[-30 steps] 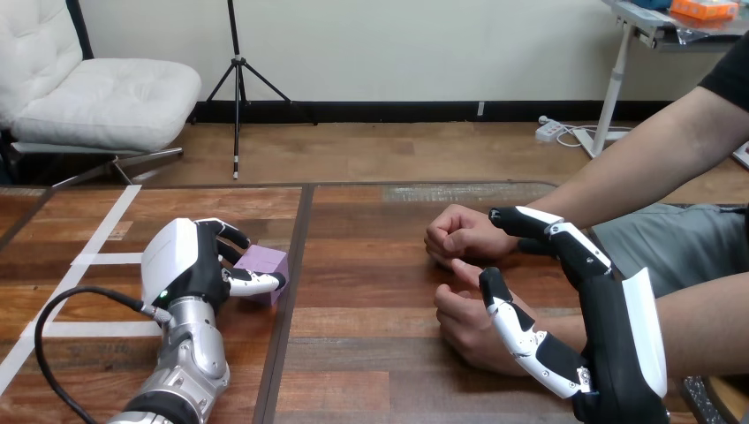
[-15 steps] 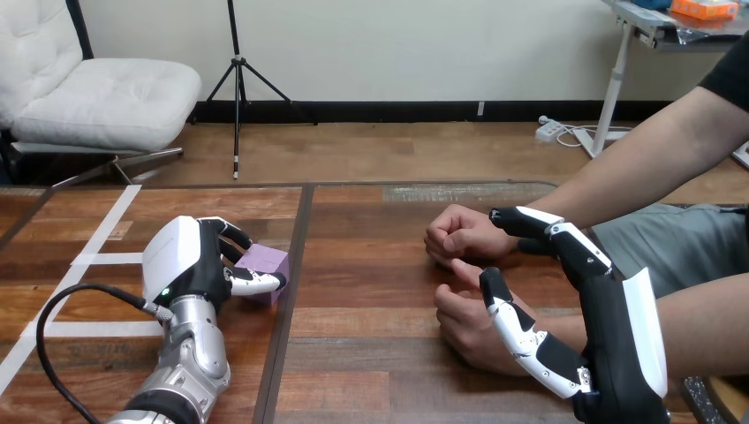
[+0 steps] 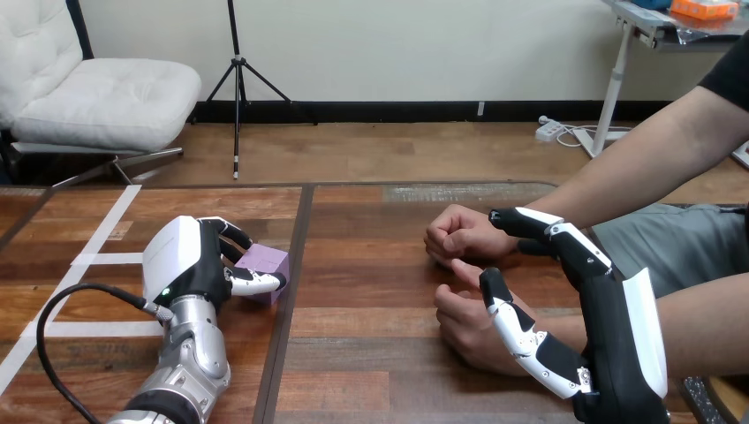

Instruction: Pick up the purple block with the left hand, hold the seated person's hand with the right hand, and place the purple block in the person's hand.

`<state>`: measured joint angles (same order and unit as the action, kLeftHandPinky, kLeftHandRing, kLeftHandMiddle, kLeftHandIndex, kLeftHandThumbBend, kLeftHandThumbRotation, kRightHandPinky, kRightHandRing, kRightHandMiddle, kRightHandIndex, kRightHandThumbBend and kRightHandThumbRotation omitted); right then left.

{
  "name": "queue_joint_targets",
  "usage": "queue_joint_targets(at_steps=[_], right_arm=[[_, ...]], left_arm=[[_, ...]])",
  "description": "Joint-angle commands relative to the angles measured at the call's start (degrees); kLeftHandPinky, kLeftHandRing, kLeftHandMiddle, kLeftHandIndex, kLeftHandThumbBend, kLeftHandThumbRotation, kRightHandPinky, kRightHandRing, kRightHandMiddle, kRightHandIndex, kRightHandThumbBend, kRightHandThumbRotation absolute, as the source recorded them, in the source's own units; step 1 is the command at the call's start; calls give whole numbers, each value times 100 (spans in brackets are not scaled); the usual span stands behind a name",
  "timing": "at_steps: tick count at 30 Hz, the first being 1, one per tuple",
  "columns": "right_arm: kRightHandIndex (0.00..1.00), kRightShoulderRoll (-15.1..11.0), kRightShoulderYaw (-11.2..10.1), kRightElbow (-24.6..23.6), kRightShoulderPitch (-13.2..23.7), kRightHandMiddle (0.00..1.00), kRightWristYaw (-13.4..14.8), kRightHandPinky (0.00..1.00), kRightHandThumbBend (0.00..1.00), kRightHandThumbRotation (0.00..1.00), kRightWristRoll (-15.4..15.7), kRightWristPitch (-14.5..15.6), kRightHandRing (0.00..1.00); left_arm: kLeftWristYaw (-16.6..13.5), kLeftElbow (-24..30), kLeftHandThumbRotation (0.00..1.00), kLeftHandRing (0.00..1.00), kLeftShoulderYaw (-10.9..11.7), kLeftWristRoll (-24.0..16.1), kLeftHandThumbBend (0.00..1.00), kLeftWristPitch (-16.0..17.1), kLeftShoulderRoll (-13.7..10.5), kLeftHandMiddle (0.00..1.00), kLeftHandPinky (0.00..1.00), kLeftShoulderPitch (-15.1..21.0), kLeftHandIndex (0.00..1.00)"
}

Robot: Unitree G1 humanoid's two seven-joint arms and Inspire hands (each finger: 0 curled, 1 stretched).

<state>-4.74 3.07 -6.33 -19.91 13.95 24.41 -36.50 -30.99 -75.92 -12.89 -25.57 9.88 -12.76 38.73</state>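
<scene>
purple block [image 3: 268,261] on taped wooden table [image 3: 371,256]

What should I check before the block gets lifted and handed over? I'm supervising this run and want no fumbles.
1. Left hand curled round the purple block: ok.
2. Block off the table: not ok, it looks to be resting on the wood.
3. Right hand holding the person's nearer hand: not ok, its fingers reach over that hand but are not curled round it.
4. A palm open to receive: not ok, the nearer hand and the person's farther hand are both closed.
5. Path from the block to the person's hands: ok, bare table between.
</scene>
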Motion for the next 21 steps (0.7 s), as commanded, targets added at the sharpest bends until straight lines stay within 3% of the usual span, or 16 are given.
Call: queue_joint_targets(at_steps=[1, 14, 21], right_arm=[[71, 18, -35, -344, 142, 74, -10, 71, 39, 27, -30, 47, 76], [71, 24, -26, -352, 128, 74, -14, 71, 39, 28, -42, 58, 76], [71, 23, -20, -320, 149, 74, -6, 71, 39, 28, -59, 18, 75]], left_arm=[[-38, 14, 0, 48, -129, -146, 66, 3, -56, 52, 47, 161, 55], [-126, 31, 0, 48, -148, -178, 66, 70, -60, 51, 46, 137, 55], [-103, 74, 0, 49, -50, -101, 66, 226, -58, 52, 47, 114, 56]])
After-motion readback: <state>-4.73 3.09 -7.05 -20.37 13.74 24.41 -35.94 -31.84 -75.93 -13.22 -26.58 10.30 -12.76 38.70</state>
